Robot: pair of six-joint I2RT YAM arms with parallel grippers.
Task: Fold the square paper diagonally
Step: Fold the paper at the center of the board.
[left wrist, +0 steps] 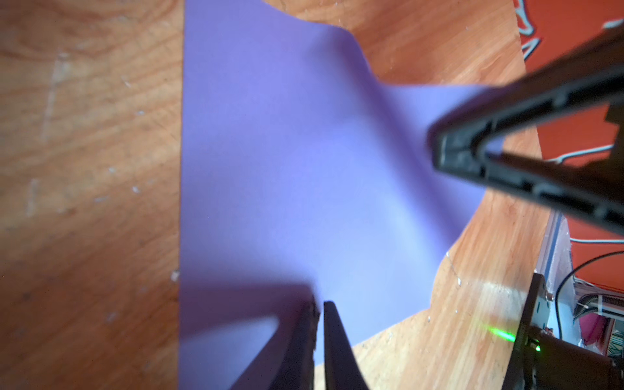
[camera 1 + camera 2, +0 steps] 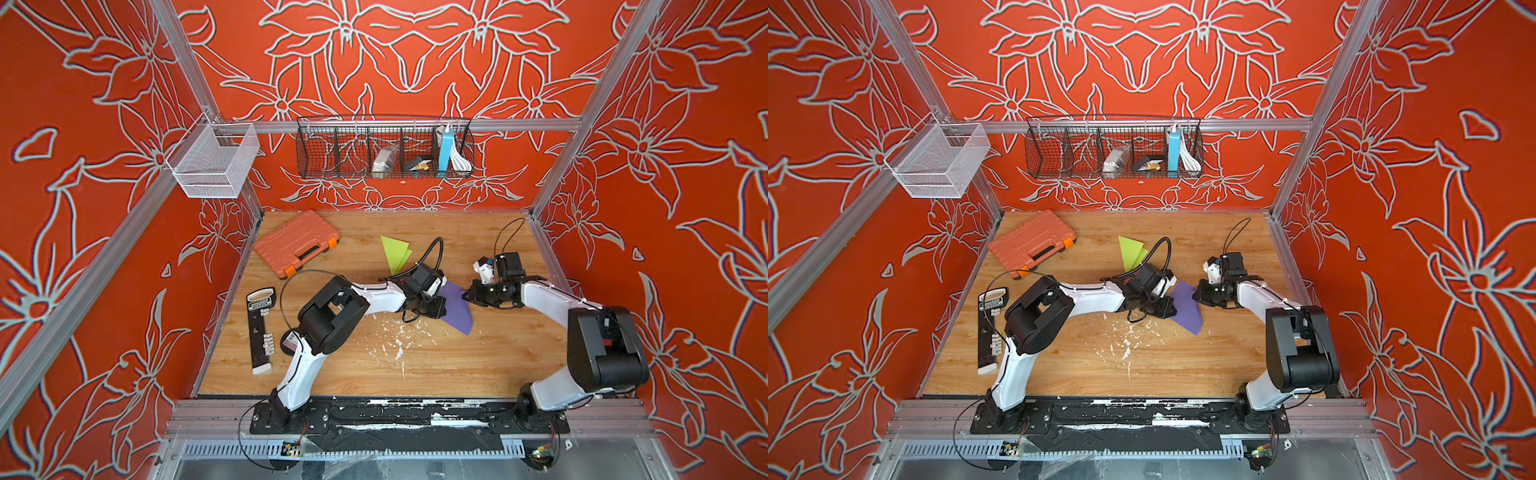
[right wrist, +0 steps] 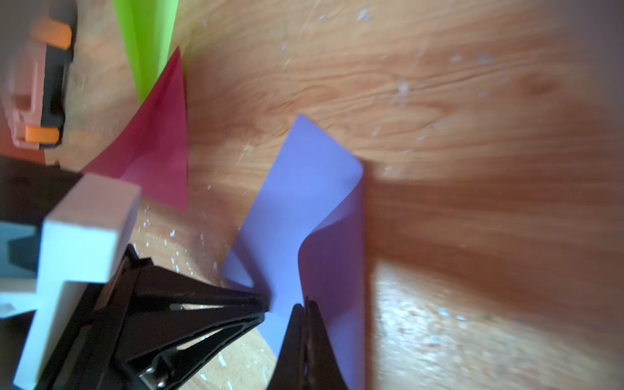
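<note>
purple paper [image 2: 457, 311], smooth thin sheet, bowed; left end effector [image 1: 320, 305], right end effector [image 3: 305, 305] each clamped on it.

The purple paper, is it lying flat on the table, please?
No, the purple paper curls upward where the right gripper pinches its edge.

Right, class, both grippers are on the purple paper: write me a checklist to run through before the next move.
1. Left gripper shut on purple paper: ok.
2. Right gripper shut on the same sheet: ok.
3. Sheet bowed up off the table: ok.
4. Held corners aligned: cannot tell.
5. Bend pressed into a sharp crease: not ok, it is rounded.
6. Green folded paper apart from the sheet: ok.
</note>
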